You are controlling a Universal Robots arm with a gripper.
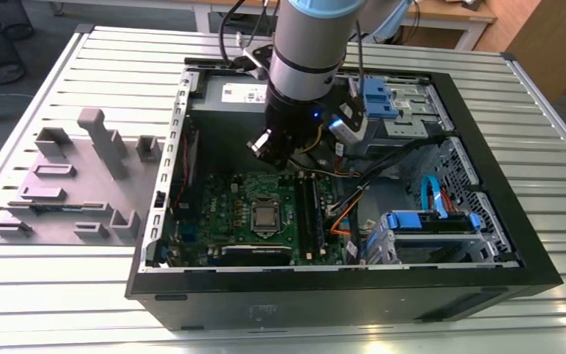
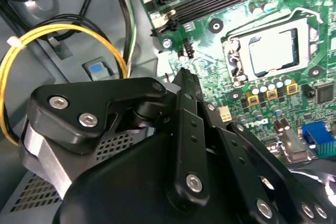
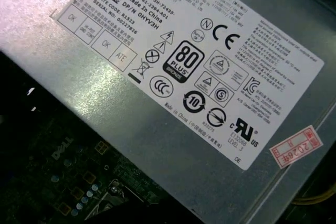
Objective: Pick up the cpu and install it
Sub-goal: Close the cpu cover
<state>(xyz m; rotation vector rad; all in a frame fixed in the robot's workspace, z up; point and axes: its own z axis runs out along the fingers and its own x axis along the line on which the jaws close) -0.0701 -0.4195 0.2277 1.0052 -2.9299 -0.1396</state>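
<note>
The cpu (image 1: 265, 216) is a small silvery square lying flat in the socket on the green motherboard (image 1: 219, 210), inside the open computer case. In the second wrist view the cpu (image 2: 274, 51) sits within the metal socket frame (image 2: 310, 51), whose wire lever runs along one side. My gripper (image 1: 271, 151) hangs above the board, up-picture of the socket in the exterior view and beside the power-supply box. Its black linkages (image 2: 189, 129) fill the foreground of the second wrist view. Nothing shows in the gripper.
The grey power-supply box (image 1: 226, 110) with its label (image 3: 184, 72) lies at the case's far end. Memory slots (image 1: 308, 206) run beside the socket. Blue drive caddies (image 1: 430, 221) and cables crowd the exterior view's right. Grey fixture blocks (image 1: 77, 184) stand on the slatted table.
</note>
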